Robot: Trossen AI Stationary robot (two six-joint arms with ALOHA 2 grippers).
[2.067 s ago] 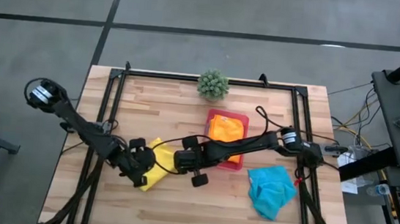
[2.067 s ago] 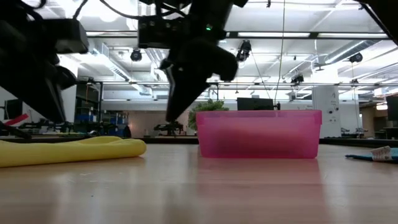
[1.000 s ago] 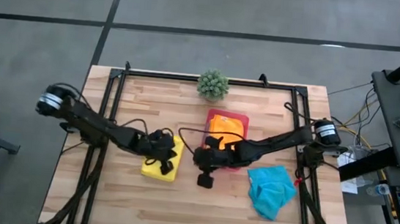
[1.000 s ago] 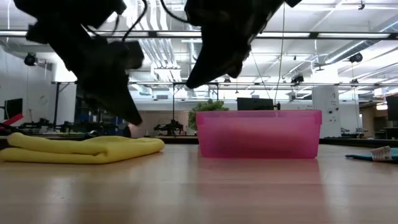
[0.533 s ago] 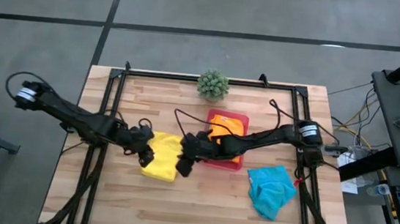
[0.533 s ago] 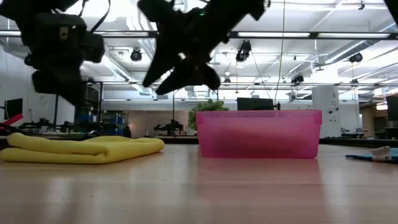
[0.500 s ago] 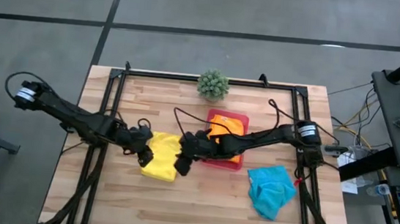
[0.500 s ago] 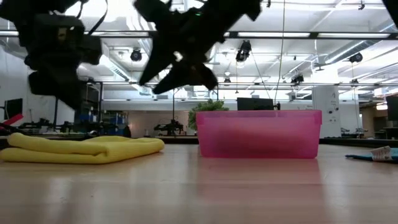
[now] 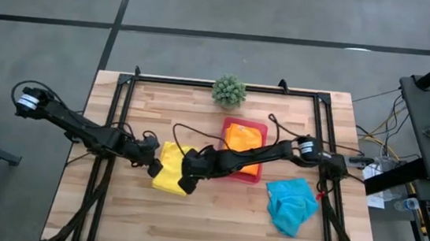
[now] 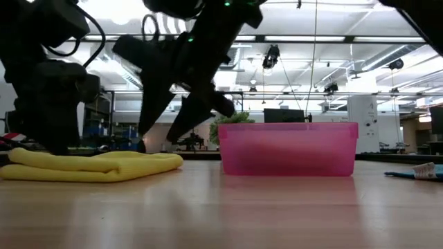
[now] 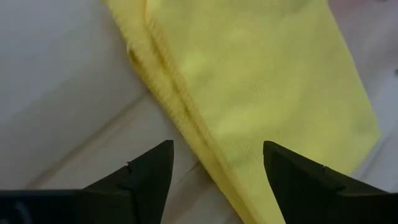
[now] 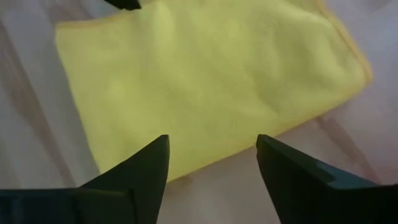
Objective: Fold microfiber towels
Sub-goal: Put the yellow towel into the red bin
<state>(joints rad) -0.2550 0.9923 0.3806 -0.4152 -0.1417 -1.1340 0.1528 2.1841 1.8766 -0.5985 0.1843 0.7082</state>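
A yellow microfiber towel [image 9: 172, 173] lies folded flat on the wooden table, left of centre; the low view shows it [image 10: 97, 166] as a low stack of layers. My left gripper [image 9: 155, 165] hangs open over the towel's left edge [image 11: 186, 118], its fingers on either side of that edge. My right gripper [image 9: 185, 182] hangs open over the towel's right part [image 12: 205, 81], with nothing between its fingers. An orange towel [image 9: 241, 136] lies in the pink tray [image 9: 230, 123]. A turquoise towel [image 9: 292, 205] lies crumpled at the right.
The pink tray [image 10: 287, 149] stands just right of the yellow towel, close behind my right arm. A small spiky green plant [image 9: 229, 90] stands at the far edge. Black frame rails run along the table's left, right and far sides. Bare wood lies along the near edge.
The right gripper has gone toward the table's left edge, the left toward the far side, and both have rolled. The left is still at the yellow towel's left edge; the right came from beside the tray to over the towel. In the low view their pointed tips have spread into open fingers. The towel stayed flat.
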